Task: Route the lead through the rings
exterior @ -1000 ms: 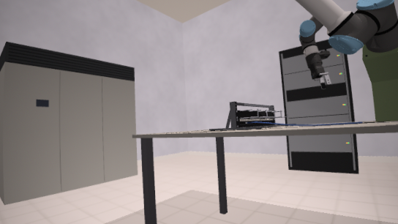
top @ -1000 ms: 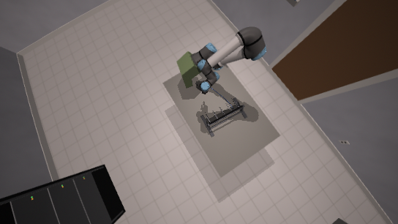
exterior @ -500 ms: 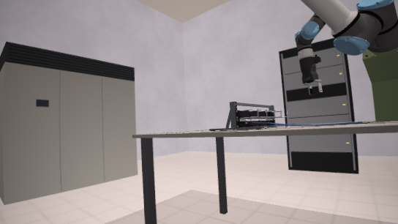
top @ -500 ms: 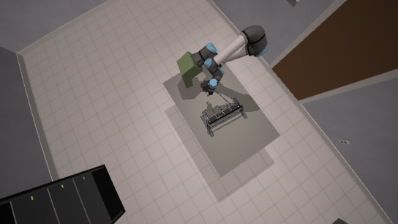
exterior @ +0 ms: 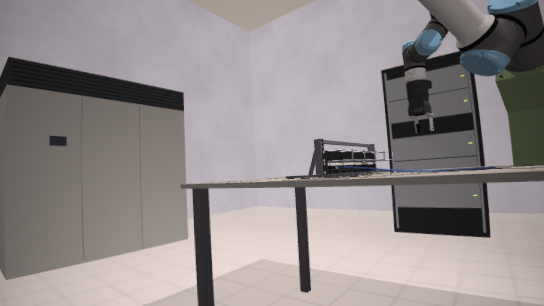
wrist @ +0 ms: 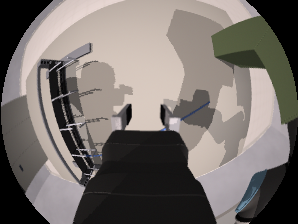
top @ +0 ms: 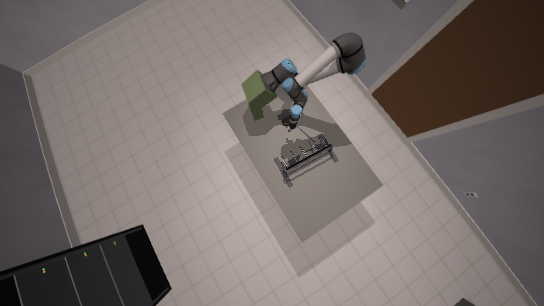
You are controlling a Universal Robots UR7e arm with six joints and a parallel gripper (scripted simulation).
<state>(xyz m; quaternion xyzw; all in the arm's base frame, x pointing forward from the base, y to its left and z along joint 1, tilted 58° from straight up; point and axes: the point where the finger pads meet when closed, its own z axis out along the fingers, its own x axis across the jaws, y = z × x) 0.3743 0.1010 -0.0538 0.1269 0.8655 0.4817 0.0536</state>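
The small black rack with the patch panel and cable manager stands on the grey table. The blue lead runs from the rack's front across the table top toward the arm's base and lies flat. My gripper hangs well above the table, beside the rack, over the lead's free stretch. Its fingers point down, stand wide apart and hold nothing. The rings and port numbers are too small to make out.
The arm's green pedestal stands at the table's far end. A dark server cabinet stands behind the table, and a grey cabinet stands at the left wall.
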